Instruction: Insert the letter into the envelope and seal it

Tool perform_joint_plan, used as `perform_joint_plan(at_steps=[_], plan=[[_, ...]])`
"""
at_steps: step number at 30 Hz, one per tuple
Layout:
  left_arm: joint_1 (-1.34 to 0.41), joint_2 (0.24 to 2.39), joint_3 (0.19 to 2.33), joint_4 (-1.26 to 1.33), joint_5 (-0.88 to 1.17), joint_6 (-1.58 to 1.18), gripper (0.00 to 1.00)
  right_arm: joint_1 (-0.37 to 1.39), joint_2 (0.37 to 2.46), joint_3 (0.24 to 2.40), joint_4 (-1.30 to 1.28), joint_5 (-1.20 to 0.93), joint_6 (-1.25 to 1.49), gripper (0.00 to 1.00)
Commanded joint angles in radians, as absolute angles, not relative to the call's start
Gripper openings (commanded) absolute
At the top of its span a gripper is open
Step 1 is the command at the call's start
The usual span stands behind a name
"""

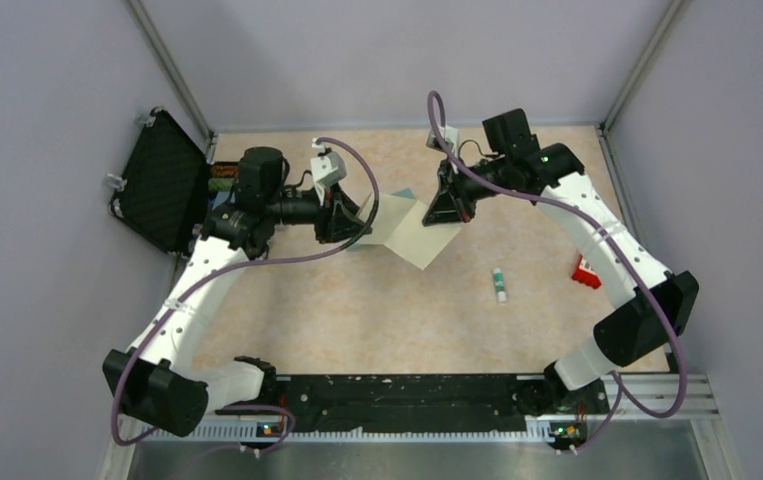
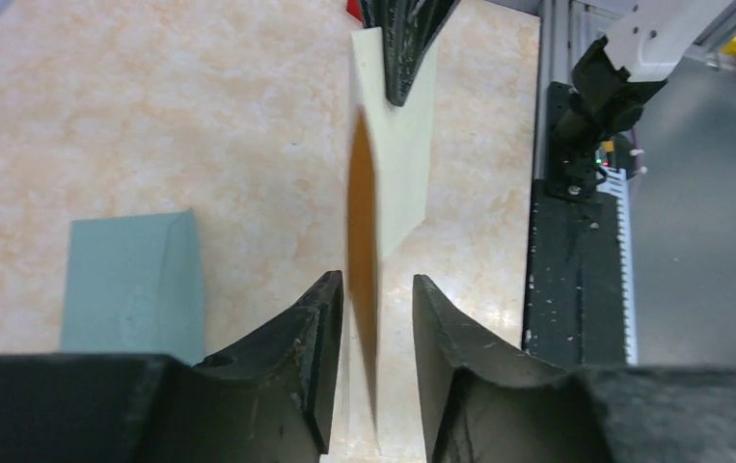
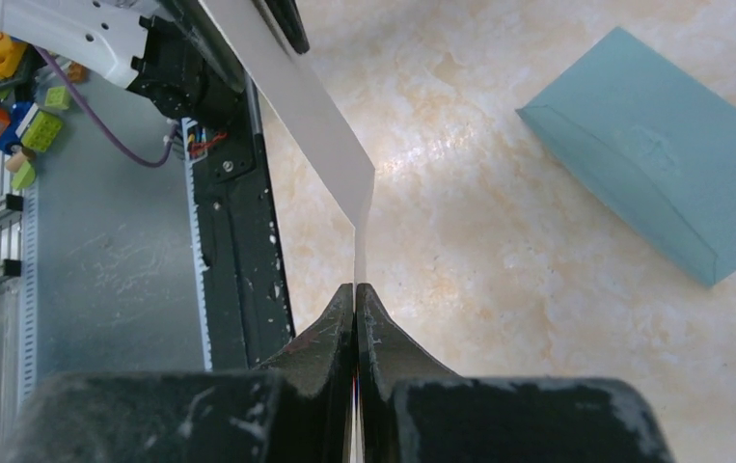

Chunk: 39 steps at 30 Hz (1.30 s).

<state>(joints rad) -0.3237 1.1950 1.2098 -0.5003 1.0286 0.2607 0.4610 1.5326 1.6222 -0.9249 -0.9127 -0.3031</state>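
Observation:
The letter, a cream sheet, hangs above the table between both grippers. My right gripper is shut on one edge of the letter. My left gripper stands open, and the letter runs edge-on through the gap without either finger pressing on it. The teal envelope lies flat on the table, left of the left fingers, and to the upper right as the envelope in the right wrist view. From above, the letter covers most of it; only a teal corner of the envelope shows.
A glue stick lies on the table right of centre, with a small red object near the right arm. An open black case stands at the far left. The black mounting rail runs along the near edge.

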Motion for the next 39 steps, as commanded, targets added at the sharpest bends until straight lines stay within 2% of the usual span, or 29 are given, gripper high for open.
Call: perform_joint_plan(at_steps=[1, 2, 4, 5, 10, 11, 12, 13, 15, 16, 17, 21, 23, 26, 29, 33, 39], plan=[[-0.324, 1.182, 1.201, -0.391, 1.004, 0.211, 0.26, 0.453, 1.493, 1.611, -0.881, -0.937, -0.267, 0.00], [-0.324, 1.185, 1.201, -0.387, 1.013, 0.203, 0.14, 0.453, 1.492, 1.609, -0.877, -0.936, -0.263, 0.00], [-0.325, 1.186, 1.191, -0.369, 1.012, 0.178, 0.03, 0.453, 1.488, 1.601, -0.867, -0.926, -0.246, 0.00], [-0.325, 1.184, 1.187, -0.362, 1.005, 0.170, 0.00, 0.453, 1.487, 1.596, -0.858, -0.916, -0.227, 0.00], [-0.326, 1.172, 1.168, -0.285, 1.024, 0.075, 0.00, 0.444, 1.485, 1.549, -0.775, -0.882, -0.074, 0.00], [-0.330, 1.175, 1.167, -0.274, 1.062, 0.054, 0.04, 0.440, 1.485, 1.535, -0.749, -0.885, -0.039, 0.00], [-0.338, 1.179, 1.167, -0.272, 1.095, 0.033, 0.14, 0.436, 1.485, 1.523, -0.722, -0.898, -0.012, 0.00], [-0.349, 1.182, 1.166, -0.272, 1.108, 0.016, 0.30, 0.431, 1.486, 1.513, -0.691, -0.914, 0.031, 0.00], [-0.375, 1.174, 1.159, -0.282, 1.110, 0.011, 0.54, 0.421, 1.493, 1.507, -0.645, -0.934, 0.073, 0.00], [-0.384, 1.172, 1.157, -0.290, 1.109, 0.016, 0.63, 0.417, 1.497, 1.512, -0.633, -0.936, 0.078, 0.00], [-0.388, 1.173, 1.157, -0.299, 1.115, 0.022, 0.66, 0.416, 1.503, 1.521, -0.627, -0.935, 0.075, 0.00], [-0.386, 1.179, 1.234, -0.455, 1.148, 0.129, 0.67, 0.392, 1.511, 1.552, -0.659, -0.935, 0.011, 0.00], [-0.369, 1.188, 1.308, -0.545, 1.160, 0.198, 0.68, 0.388, 1.502, 1.565, -0.721, -0.943, -0.117, 0.00], [-0.311, 1.211, 1.392, -0.551, 1.228, 0.136, 0.68, 0.388, 1.461, 1.542, -0.775, -0.938, -0.260, 0.00], [-0.262, 1.244, 1.430, -0.387, 1.332, -0.096, 0.67, 0.390, 1.373, 1.450, -0.741, -0.966, -0.384, 0.00], [-0.259, 1.249, 1.356, -0.108, 1.339, -0.325, 0.66, 0.410, 1.231, 1.300, -0.594, -1.007, -0.510, 0.00], [-0.250, 1.286, 1.295, 0.025, 1.285, -0.431, 0.62, 0.507, 1.200, 1.296, -0.643, -0.958, -0.685, 0.00]])
